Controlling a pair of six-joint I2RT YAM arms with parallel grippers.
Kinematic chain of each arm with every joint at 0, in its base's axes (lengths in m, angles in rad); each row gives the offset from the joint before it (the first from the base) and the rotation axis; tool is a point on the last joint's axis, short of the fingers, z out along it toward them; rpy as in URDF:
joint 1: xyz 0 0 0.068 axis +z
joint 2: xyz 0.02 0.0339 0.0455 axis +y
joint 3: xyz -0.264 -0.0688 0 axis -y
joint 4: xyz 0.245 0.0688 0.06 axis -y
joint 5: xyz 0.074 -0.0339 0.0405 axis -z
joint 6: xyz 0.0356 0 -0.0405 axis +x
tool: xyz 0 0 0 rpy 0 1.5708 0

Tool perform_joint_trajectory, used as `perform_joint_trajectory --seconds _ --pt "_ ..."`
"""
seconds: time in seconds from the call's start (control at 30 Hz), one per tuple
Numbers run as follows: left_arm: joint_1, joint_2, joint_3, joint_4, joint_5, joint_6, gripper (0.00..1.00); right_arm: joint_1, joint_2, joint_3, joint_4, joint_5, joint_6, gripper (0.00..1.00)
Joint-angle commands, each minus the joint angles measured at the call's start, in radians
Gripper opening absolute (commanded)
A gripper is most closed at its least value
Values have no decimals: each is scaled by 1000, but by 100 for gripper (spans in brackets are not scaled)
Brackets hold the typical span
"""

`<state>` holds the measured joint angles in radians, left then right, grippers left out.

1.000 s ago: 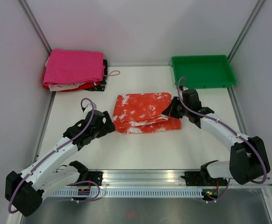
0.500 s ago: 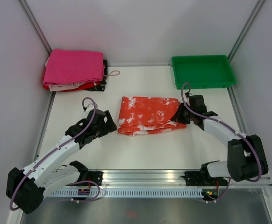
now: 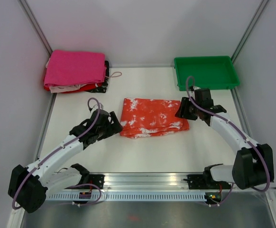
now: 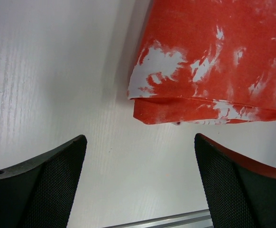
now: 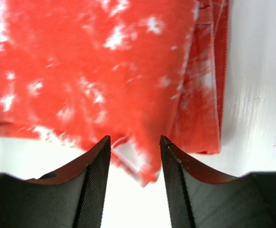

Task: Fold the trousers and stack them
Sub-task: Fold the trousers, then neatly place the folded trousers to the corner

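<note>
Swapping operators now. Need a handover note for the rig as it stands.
Left gripper: wide open, empty, just off the left edge of the orange-red trousers with white blotches.
Right gripper: open, at the trousers' right end. A cloth corner lies between the fingers, apparently not pinched.
Trousers: folded into a flat rectangle in the middle of the white table.
Done: folding looks complete.
Left: stacking. The likely spot is on top of the folded magenta-pink cloth at the back left. The trousers are not there yet.
</note>
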<state>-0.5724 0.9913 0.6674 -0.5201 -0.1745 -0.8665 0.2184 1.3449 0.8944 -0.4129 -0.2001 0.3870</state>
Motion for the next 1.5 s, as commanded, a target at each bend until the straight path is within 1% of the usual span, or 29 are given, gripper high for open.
perform_joint_trajectory --seconds 0.0,0.07,0.1,0.13,0.17,0.2,0.23,0.27,0.33,0.37,0.4,0.5,0.63,0.7,0.83,0.87,0.97,1.07,1.1,1.17,1.2,1.23,1.27,1.3,1.33,1.37,1.4,1.43,1.47 --pt "3 52 104 89 46 35 98 -2 -119 54 -89 -85 -7 51" --pt "3 108 159 104 58 60 96 4 -141 57 -78 -162 24 37" --pt "3 128 205 117 66 78 93 12 -147 58 -61 -182 51 21" --pt "3 150 224 132 82 84 90 44 -147 61 -55 -193 58 13" --pt "3 188 241 150 90 87 76 64 -141 76 -55 -180 62 6" --pt "3 208 257 201 104 90 66 79 -122 89 -73 -162 62 0" --pt "3 230 267 221 130 89 56 108 -112 112 -79 -135 58 0" --pt "3 280 287 245 142 84 33 119 -95 115 -78 -128 58 0" --pt "3 332 297 265 170 55 8 125 -76 107 -52 -127 59 0" --pt "3 357 304 276 170 47 2 125 -66 94 -46 -122 56 0" --pt "3 404 302 294 197 35 2 125 -44 83 -37 -116 53 0" --pt "3 470 281 357 242 2 2 125 -15 11 0 -81 44 0" --pt "3 564 203 463 273 -48 2 119 37 -128 51 36 39 0" --pt "5 590 160 473 274 -58 2 110 84 -172 80 65 41 0" --pt "9 609 87 473 276 -57 2 62 112 -256 95 76 47 0" --pt "9 597 60 486 276 -55 2 58 99 -262 97 77 49 0" --pt "9 583 46 486 280 -26 2 47 57 -250 76 65 47 0" --pt "9 547 69 445 311 26 2 45 -18 -186 31 -18 41 0" --pt "9 505 75 416 337 53 3 47 -45 -164 2 -62 39 0" --pt "8 437 89 388 359 76 11 47 -128 -77 -26 -88 41 2" --pt "8 355 93 372 363 99 15 47 -154 -45 -53 -88 41 10" --pt "8 310 98 330 357 113 34 47 -173 22 -66 -82 35 16" --pt "8 261 104 304 349 125 48 47 -202 58 -78 -73 30 25" --pt "8 215 107 277 319 148 60 47 -213 87 -93 -50 29 47" --pt "8 125 112 206 297 159 73 47 -219 141 -98 -42 24 57" --pt "8 81 118 171 279 178 78 47 -225 162 -95 -36 21 75" --pt "8 37 116 140 242 184 84 45 -227 188 -84 -24 23 88" --pt "8 -47 110 94 227 187 91 47 -231 189 -63 -25 29 97" --pt "8 -90 83 80 211 185 92 45 -257 176 -22 -39 53 98"
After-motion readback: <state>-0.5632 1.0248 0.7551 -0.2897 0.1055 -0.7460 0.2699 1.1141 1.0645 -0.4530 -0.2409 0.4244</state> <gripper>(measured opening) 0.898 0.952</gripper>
